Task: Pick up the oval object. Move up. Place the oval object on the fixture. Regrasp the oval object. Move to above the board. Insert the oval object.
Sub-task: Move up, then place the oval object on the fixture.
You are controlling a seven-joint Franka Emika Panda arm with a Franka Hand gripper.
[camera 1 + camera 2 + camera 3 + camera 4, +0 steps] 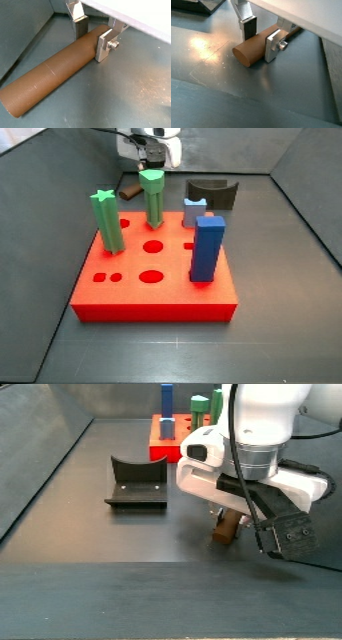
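The oval object (50,82) is a long brown peg lying on its side on the grey floor; both wrist views show it, and one looks at its rounded end (243,54). My gripper (90,47) (259,48) straddles it near one end, with a dark-padded finger pressed to each side, so it is shut on the peg. In a side view the gripper (150,153) is behind the red board (160,293), with the peg's brown end (130,191) showing to its left. The dark fixture (211,194) (136,482) with its curved notch stands apart from the peg.
Two green pegs (107,220) (154,196) and a blue square peg (207,248) stand in the board. The board (167,450) lies beyond the fixture. Grey walls enclose the floor on each side.
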